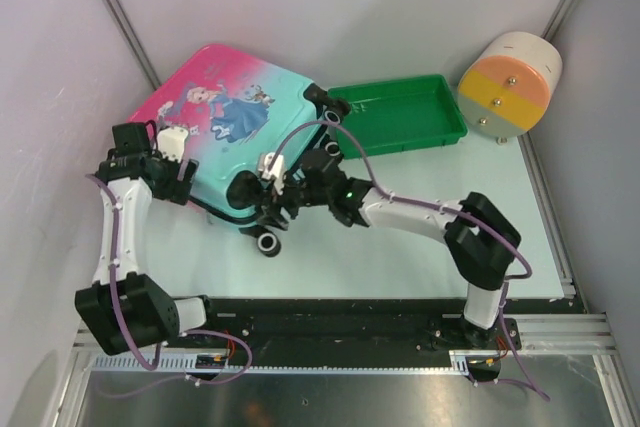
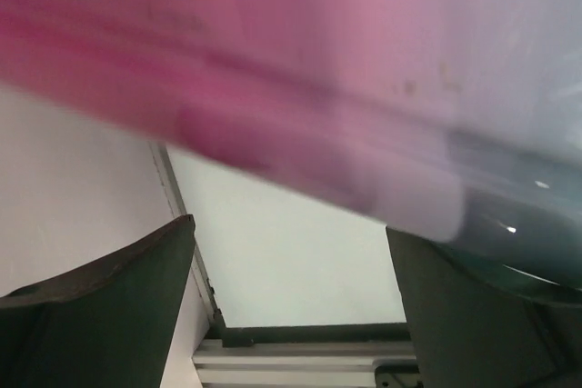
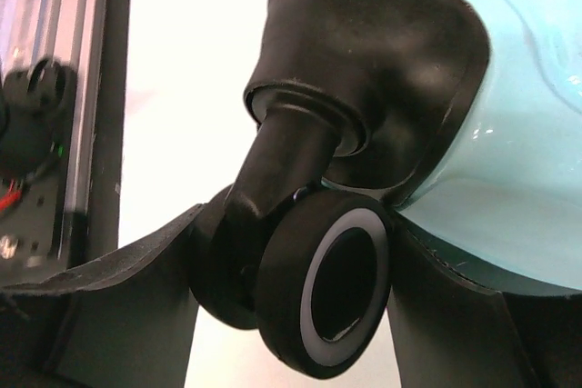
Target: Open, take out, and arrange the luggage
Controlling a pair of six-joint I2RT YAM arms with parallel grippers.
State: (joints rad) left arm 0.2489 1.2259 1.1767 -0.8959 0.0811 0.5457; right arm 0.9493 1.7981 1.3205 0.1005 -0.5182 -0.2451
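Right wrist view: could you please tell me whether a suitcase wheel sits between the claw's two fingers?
Yes, the black caster wheel of the luggage sits right between the two fingers of the right claw.

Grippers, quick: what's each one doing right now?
Left gripper: open, empty, beside the luggage.
Right gripper: closed on a black wheel.

No readable text anywhere — luggage (image 1: 225,112) bears cartoon print only (no lettering legible).

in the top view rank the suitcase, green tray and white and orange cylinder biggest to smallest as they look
1. suitcase, clearly the largest
2. green tray, about half of what shows of the suitcase
3. white-and-orange cylinder, the smallest as seen
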